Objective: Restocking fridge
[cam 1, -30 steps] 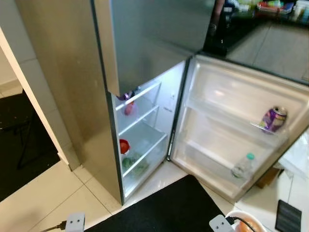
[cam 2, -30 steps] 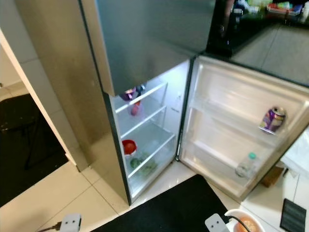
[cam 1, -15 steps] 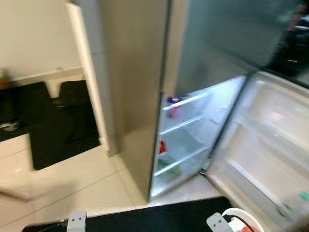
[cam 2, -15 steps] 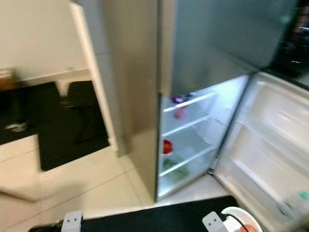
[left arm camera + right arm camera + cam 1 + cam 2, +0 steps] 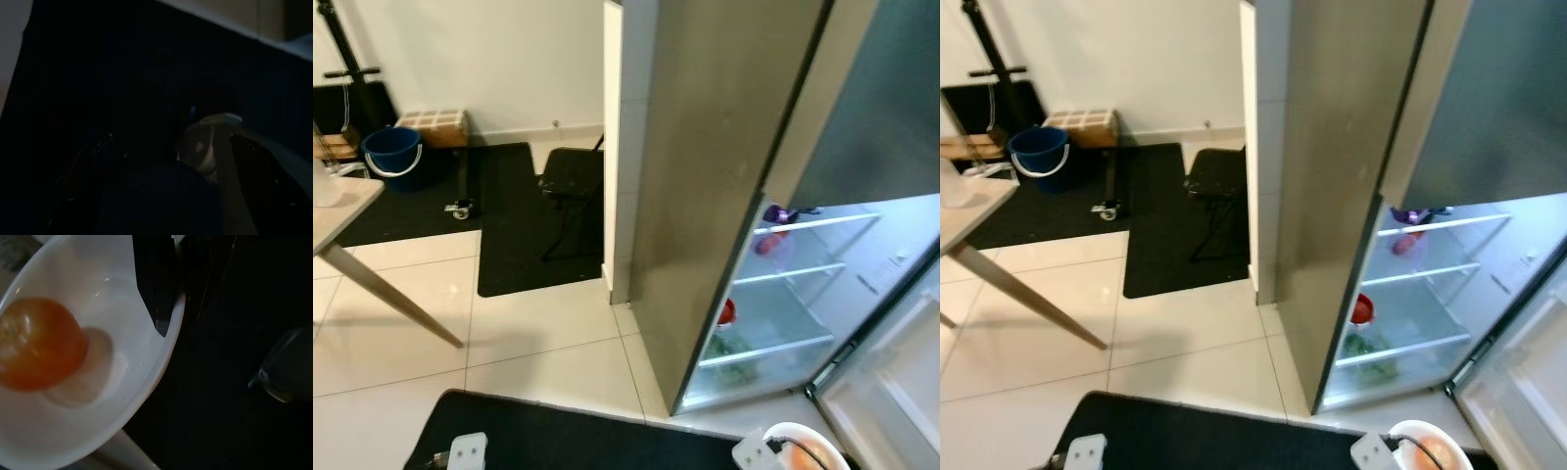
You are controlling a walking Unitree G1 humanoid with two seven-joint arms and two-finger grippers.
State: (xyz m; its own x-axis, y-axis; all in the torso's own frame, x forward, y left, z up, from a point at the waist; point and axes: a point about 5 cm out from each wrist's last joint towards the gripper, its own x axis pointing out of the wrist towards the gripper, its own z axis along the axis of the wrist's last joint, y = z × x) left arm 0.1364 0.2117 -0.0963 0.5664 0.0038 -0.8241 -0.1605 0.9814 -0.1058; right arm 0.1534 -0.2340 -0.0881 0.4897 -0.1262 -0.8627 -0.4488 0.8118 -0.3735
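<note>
The steel fridge [image 5: 724, 147] stands at the right with its lower compartment open and lit. On its glass shelves [image 5: 808, 272] lie a purple item [image 5: 775, 212], a pink item [image 5: 767, 243], a red item [image 5: 727, 311] and greens [image 5: 729, 348]. My right gripper [image 5: 176, 308] is shut on the rim of a white bowl [image 5: 122, 382], one black finger [image 5: 154, 279] reaching inside it. An orange fruit [image 5: 39, 342] rests in the bowl. The bowl [image 5: 800, 446] sits low at the right, before the fridge. My left arm's wrist [image 5: 467, 452] hangs low at the left; its view is very dark.
The open fridge door [image 5: 891, 392] stands at the far right. A white pillar [image 5: 615, 147] adjoins the fridge. A pale table [image 5: 342, 211] juts in from the left. Behind are a blue bucket [image 5: 391, 152], a checked box [image 5: 433, 125], a black stool [image 5: 570, 176] and black mats [image 5: 529, 235].
The camera has swung to the left: the fridge now sits at the right and the door shelves with can and bottle have left the picture. The bowl stays in my right gripper.
</note>
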